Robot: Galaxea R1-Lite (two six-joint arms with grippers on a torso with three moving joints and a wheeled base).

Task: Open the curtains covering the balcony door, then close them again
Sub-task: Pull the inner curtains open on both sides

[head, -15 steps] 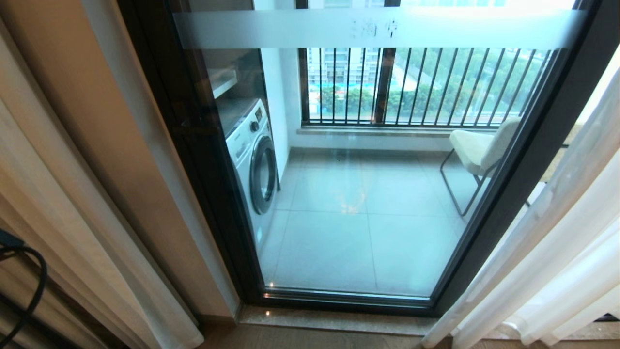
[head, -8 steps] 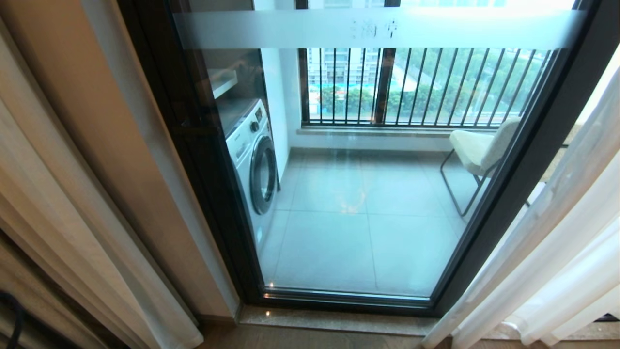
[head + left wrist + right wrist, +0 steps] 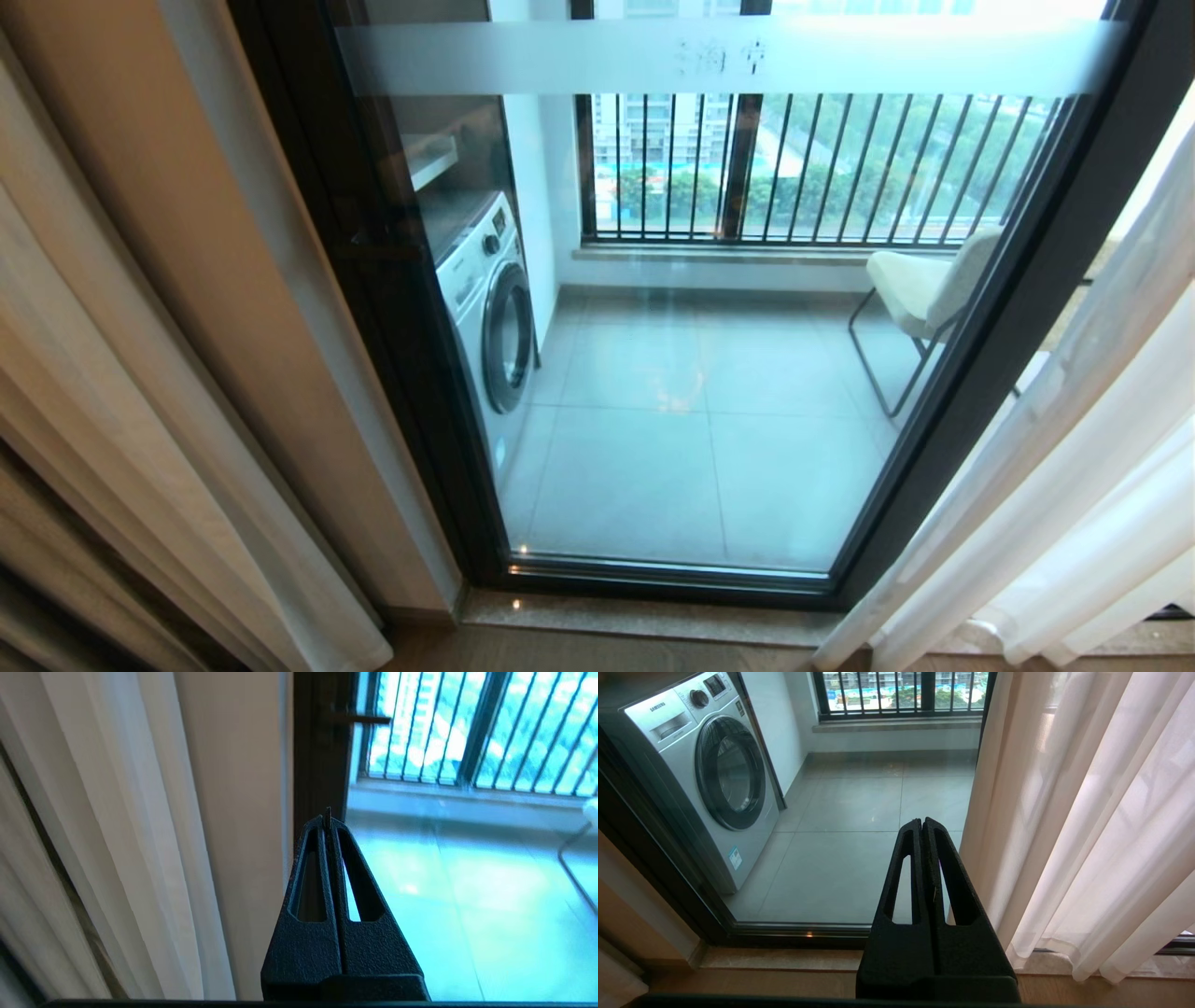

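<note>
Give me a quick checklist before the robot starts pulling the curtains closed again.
1. Curtains drawn aside, balcony door glass uncovered: ok.
2. Left gripper shut and empty, beside the left sheer panel: ok.
3. Right gripper shut and empty, next to the right panel: ok.
4. Fabric caught on either gripper: none seen, ok.
5. Curtain hem hanging free at the floor: ok on the right, cannot tell on the left.

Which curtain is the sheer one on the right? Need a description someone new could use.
Start at the balcony door, the black-framed glass. Just past its right frame hangs the sheer curtain, bunched in white pleats down to the floor. Unlike the opaque beige drapes on the left, light shows through it.
</note>
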